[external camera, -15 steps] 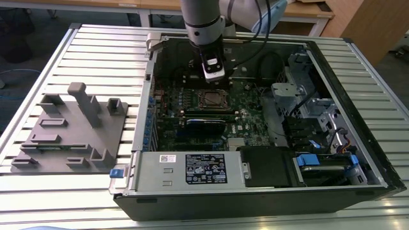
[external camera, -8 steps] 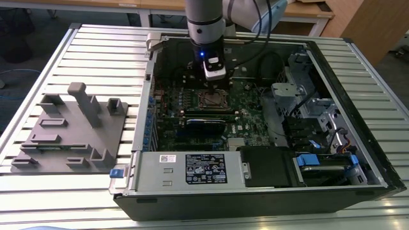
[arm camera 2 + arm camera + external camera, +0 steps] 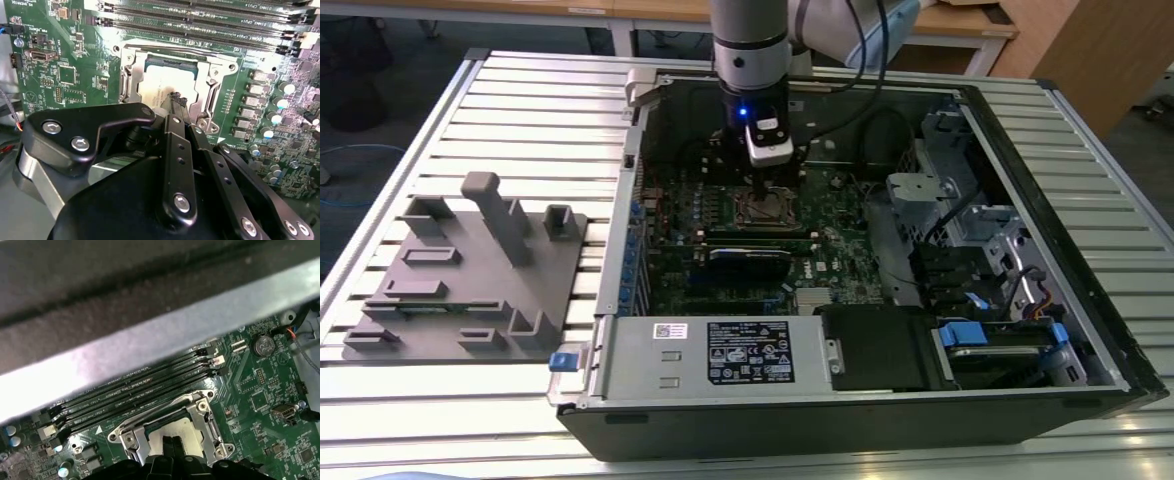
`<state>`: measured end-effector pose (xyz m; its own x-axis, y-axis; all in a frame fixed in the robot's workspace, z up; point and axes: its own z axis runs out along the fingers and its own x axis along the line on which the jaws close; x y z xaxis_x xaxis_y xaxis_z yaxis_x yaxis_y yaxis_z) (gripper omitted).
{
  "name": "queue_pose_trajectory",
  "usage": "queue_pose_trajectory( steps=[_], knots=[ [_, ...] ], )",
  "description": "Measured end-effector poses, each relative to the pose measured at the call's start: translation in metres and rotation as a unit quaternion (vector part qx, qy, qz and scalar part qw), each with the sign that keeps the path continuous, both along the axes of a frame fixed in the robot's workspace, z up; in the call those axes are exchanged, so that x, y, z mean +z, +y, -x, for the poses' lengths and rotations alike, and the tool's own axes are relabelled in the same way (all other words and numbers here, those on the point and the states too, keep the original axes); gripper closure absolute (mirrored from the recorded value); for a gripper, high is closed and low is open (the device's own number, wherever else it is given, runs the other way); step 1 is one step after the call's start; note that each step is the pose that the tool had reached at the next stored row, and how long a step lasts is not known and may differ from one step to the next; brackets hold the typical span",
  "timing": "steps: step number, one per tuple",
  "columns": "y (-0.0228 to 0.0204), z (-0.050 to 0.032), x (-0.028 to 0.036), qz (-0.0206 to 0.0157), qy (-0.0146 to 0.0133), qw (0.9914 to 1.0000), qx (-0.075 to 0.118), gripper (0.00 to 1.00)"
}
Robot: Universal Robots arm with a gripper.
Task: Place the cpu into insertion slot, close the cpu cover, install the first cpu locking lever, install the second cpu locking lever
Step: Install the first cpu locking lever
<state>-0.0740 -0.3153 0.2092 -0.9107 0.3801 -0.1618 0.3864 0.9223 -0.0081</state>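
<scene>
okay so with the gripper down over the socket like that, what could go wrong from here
The black gripper hangs right over the silver-grey square cpu, which lies inside the silvery windowed cpu cover; a sideways drift could scrape the chip or catch the frame. The long black memory slots run close beside the socket, so a wide swing might knock them.

Exterior view sits high and looks down across the bench (image 3: pixel 520 100) into the open computer case (image 3: pixel 854 400), well back. Both wrist views hang close over the motherboard (image 3: pixel 75 75), facing down from opposite sides, and both share the socket (image 3: pixel 172 82) and memory slots (image 3: pixel 140 390).
</scene>
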Motion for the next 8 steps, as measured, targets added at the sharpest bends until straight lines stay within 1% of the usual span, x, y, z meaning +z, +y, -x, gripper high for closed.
queue_pose_trajectory(
  steps=[2, 3, 4, 5, 6, 7, 8],
  knots=[
    [0.0000, -0.0001, 0.0000, 0.0000, 0.0005, 1.00000, 0.000, 0.90],
    [0.0001, -0.0003, -0.0001, 0.0000, 0.0025, 1.00000, 0.000, 0.90],
    [0.0001, -0.0003, -0.0001, 0.0000, 0.0063, 0.99998, 0.000, 0.90],
    [0.0000, -0.0005, -0.0002, 0.0000, 0.0122, 0.99993, 0.000, 0.90],
    [0.0000, -0.0007, -0.0003, -0.0001, 0.0190, 0.99982, 0.000, 0.90],
    [0.0000, -0.0007, -0.0002, 0.0001, 0.0209, 0.99978, 0.000, 0.90],
    [0.0000, -0.0007, -0.0001, 0.0001, 0.0222, 0.99975, 0.000, 0.90]
  ],
)
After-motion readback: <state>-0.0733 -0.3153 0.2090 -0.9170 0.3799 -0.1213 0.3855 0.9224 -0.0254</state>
